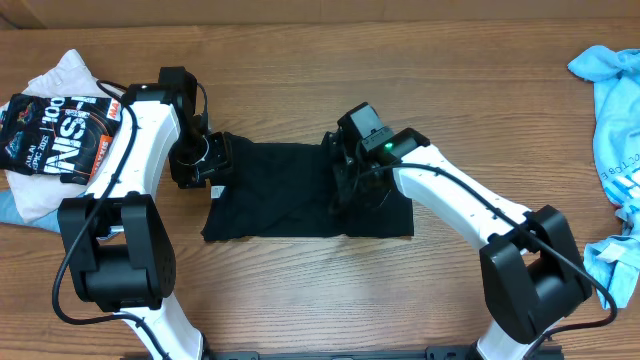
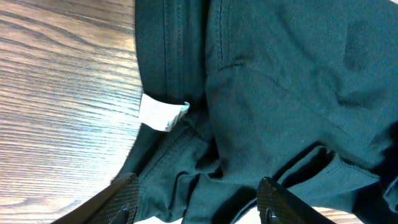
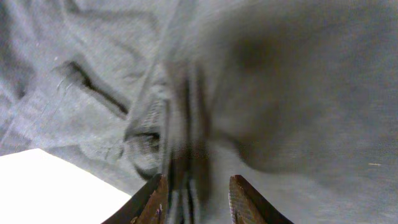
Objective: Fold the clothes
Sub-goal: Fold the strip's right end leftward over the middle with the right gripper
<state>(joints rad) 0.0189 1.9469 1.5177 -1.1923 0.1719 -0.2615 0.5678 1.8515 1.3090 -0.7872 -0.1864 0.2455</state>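
Observation:
The plain black shirt point(image 1: 290, 195) lies on the table as a rough folded rectangle. My left gripper point(image 1: 212, 162) is over its left upper corner. In the left wrist view the shirt point(image 2: 280, 81) fills the middle and right of the frame, its small white label point(image 2: 163, 115) at the collar edge. The left gripper point(image 2: 198, 202) is partly open with bunched fabric between the fingers. My right gripper point(image 1: 345, 178) is over the shirt's right part. In the right wrist view the shirt point(image 3: 298, 93) looks grey and blurred, and the gripper point(image 3: 198, 199) is open around a raised ridge of cloth.
A black garment with white and red lettering point(image 1: 55, 130) lies on a white cloth point(image 1: 70, 75) at the far left. A light blue shirt point(image 1: 615, 150) lies at the right edge. Bare wooden table point(image 1: 300, 290) lies in front of the shirt.

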